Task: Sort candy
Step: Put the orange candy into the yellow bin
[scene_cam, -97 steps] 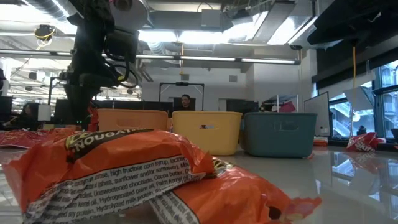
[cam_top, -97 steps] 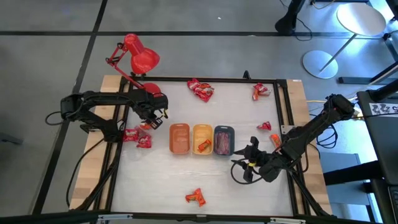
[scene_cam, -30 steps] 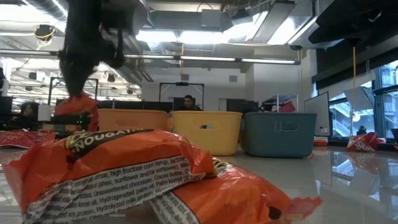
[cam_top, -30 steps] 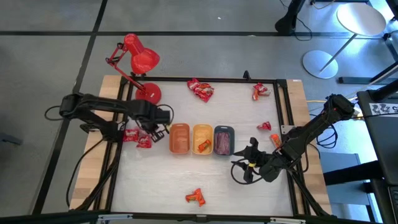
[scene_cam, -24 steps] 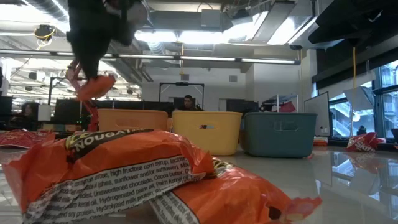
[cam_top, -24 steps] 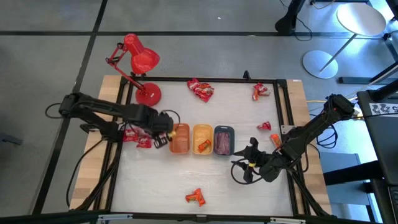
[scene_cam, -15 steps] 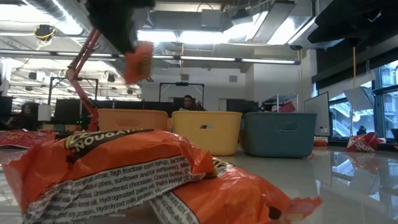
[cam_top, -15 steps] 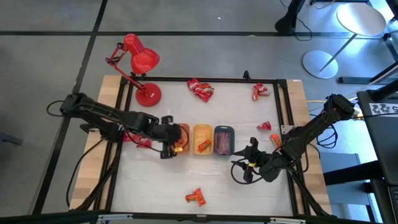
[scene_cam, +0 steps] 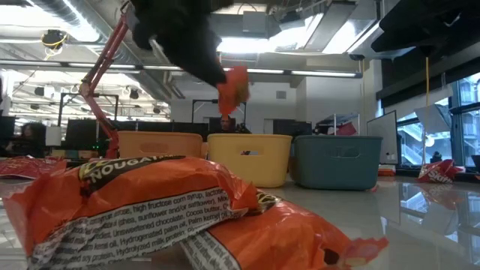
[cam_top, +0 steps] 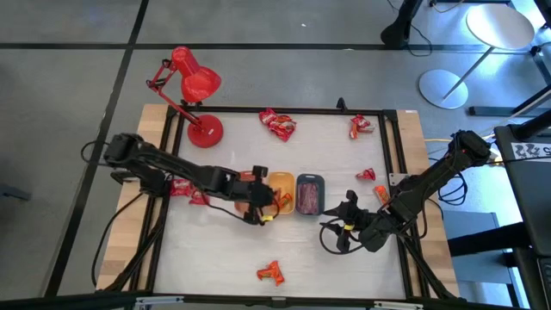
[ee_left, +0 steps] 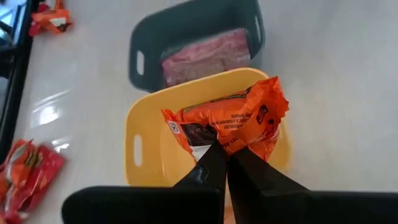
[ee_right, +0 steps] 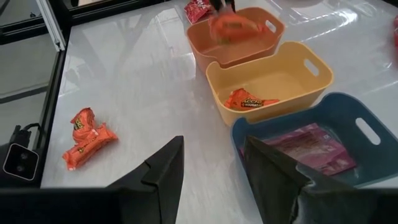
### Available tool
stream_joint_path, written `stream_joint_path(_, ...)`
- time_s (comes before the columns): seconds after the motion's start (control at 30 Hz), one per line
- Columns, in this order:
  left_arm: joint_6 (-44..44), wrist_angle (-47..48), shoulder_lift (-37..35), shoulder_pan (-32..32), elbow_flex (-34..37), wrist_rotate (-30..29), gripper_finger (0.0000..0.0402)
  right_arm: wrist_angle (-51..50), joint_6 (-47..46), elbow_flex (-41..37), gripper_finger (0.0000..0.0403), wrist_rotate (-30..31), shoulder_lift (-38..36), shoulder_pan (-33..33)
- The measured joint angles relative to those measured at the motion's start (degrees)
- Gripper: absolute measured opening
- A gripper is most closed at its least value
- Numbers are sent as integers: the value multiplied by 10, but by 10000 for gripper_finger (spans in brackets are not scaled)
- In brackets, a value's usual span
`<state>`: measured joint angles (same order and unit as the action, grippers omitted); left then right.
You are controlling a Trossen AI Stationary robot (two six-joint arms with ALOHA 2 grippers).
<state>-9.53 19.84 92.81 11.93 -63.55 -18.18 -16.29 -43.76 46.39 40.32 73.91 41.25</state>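
My left gripper [cam_top: 261, 207] is shut on an orange-wrapped candy [ee_left: 236, 121] above the yellow tray [ee_left: 140, 146]; the low view shows this candy [scene_cam: 236, 84] in the air over that tray [scene_cam: 247, 157]. Another orange candy [ee_right: 249, 99] lies inside the yellow tray. Pink candy [ee_left: 208, 56] fills the grey tray [ee_left: 186, 28]. The orange tray [ee_right: 249, 53] stands to the left of the yellow one. My right gripper [ee_right: 214, 168] waits open over the table right of the trays, holding nothing. My left gripper pinches the orange wrapper's long side between its two shut fingertips [ee_left: 211, 163]. The fingers come slanting down from the table's left. The candy sticks out beyond the fingertips, lifted clear above the yellow tray.
Loose candy lies at the far edge [cam_top: 277, 123], the far right corner [cam_top: 362, 126], the right side [cam_top: 366, 175], the near middle [cam_top: 271, 273] and the left [cam_top: 189, 191]. A red desk lamp [cam_top: 194, 82] stands at the far left corner.
My left gripper has carried the orange candy from the table's left side up and toward the right edge, across the orange tray to above the yellow tray. It has shut on the candy, which is now clear of the table.
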Motion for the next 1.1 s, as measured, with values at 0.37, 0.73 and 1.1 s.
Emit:
stream_joint_path(0.37,-14,-69,97,-37,0,0,0,0,-4,0,166,0,0,0)
stream_joint_path(0.73,-14,-99,133,-42,0,0,0,-2,-4,0,165,0,0,0)
stream_joint_path(1.1,12,-115,133,-42,0,0,74,-2,-5,0,165,0,0,0)
